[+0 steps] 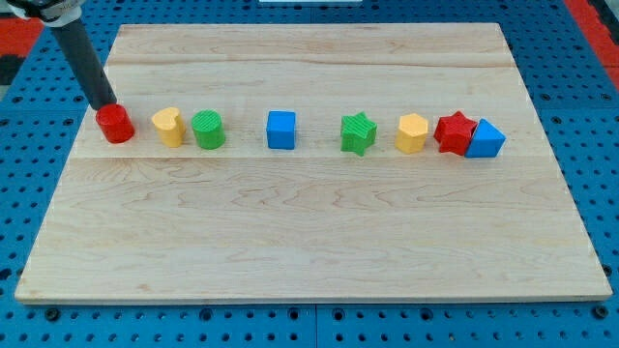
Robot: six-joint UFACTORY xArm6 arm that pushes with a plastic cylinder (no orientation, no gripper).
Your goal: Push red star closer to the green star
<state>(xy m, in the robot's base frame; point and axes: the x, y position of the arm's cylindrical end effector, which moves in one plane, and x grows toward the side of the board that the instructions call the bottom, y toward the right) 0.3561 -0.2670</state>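
The red star [454, 132] lies near the view's right, touching a blue block [486, 139] on its right and close to a yellow hexagonal block [412, 133] on its left. The green star [358, 133] lies left of that yellow block. My tip [103, 104] is far off at the view's left, touching the upper left of a red cylinder [115, 125]. The rod leans up to the view's top left.
All blocks form one row across the wooden board [309, 242]. From the left after the red cylinder come a yellow heart-like block [168, 127], a green cylinder [208, 130] and a blue cube [281, 130].
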